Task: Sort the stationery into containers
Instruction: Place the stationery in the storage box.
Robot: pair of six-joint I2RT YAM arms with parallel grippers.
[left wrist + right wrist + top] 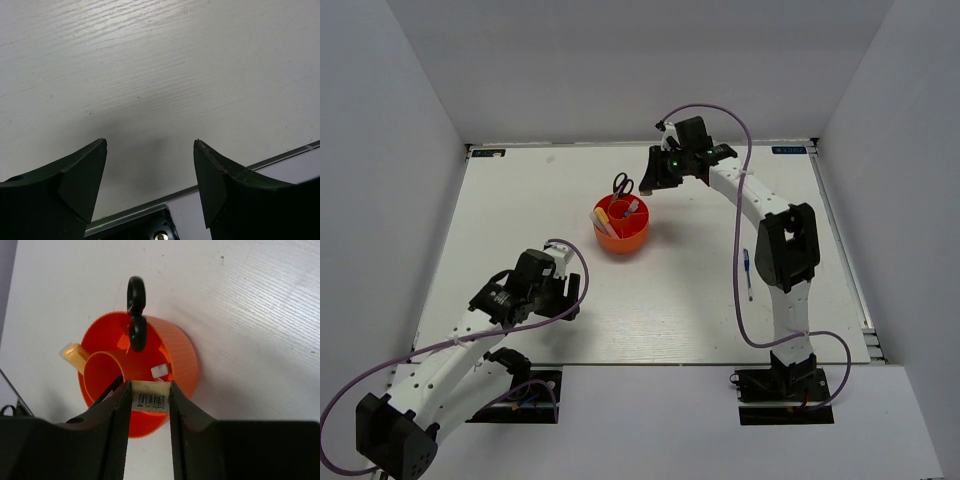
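Observation:
The round orange organiser (621, 228) stands mid-table. It also shows in the right wrist view (185, 352). Black scissors handles (136, 300) stick out of its far side, a pale highlighter cap (73, 354) leans at its left rim, and a small white piece (160, 371) lies in a compartment. My right gripper (150, 386) is shut on a grey-white eraser block (150, 399) with a barcode label, held beside the organiser's far right rim; from above it (657, 172) hangs behind and right of the organiser. My left gripper (150, 145) is open and empty over bare table (565, 297).
A thin blue pen (748, 272) lies on the table (500, 220) beside the right arm's lower link. White walls close in the table on three sides. The table's front edge strip (280, 157) runs just below the left gripper.

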